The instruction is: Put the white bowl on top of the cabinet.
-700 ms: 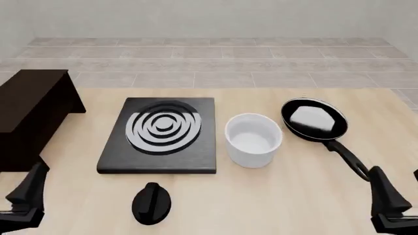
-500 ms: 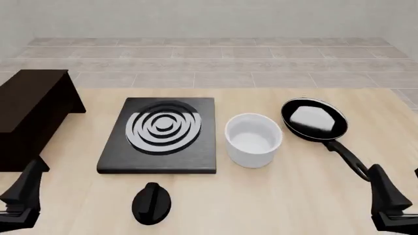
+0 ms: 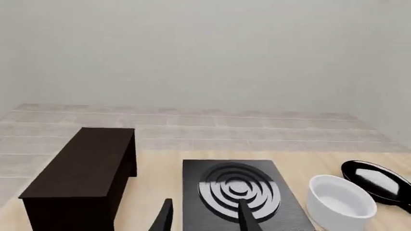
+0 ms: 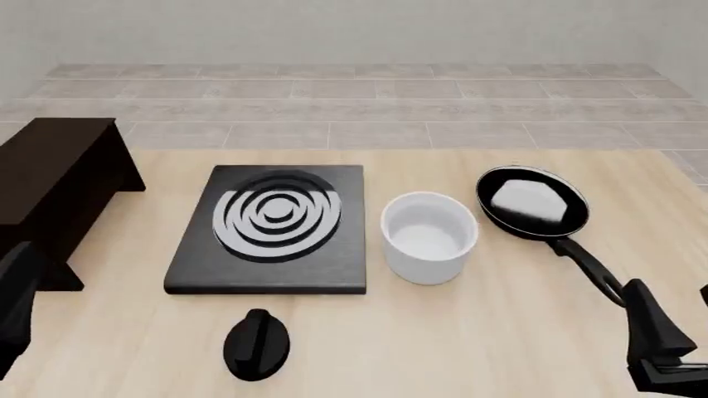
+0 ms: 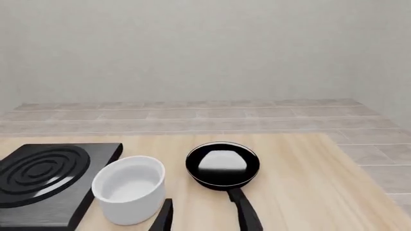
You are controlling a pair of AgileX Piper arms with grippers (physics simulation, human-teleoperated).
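Observation:
The white bowl (image 4: 429, 236) stands upright on the table between the stove plate and the frying pan; it also shows in the left wrist view (image 3: 339, 202) and the right wrist view (image 5: 128, 188). The dark cabinet (image 4: 55, 182) stands at the table's left edge, its flat top bare (image 3: 83, 168). My left gripper (image 4: 12, 319) is at the near left, just in front of the cabinet, open and empty (image 3: 205, 222). My right gripper (image 4: 664, 348) is at the near right, open and empty (image 5: 205, 221), well short of the bowl.
A black stove plate with white rings (image 4: 271, 228) lies left of the bowl. A black frying pan with a white block (image 4: 533, 203) lies right of it, its handle (image 4: 586, 261) pointing toward my right gripper. A black knob (image 4: 257, 344) sits near the front edge.

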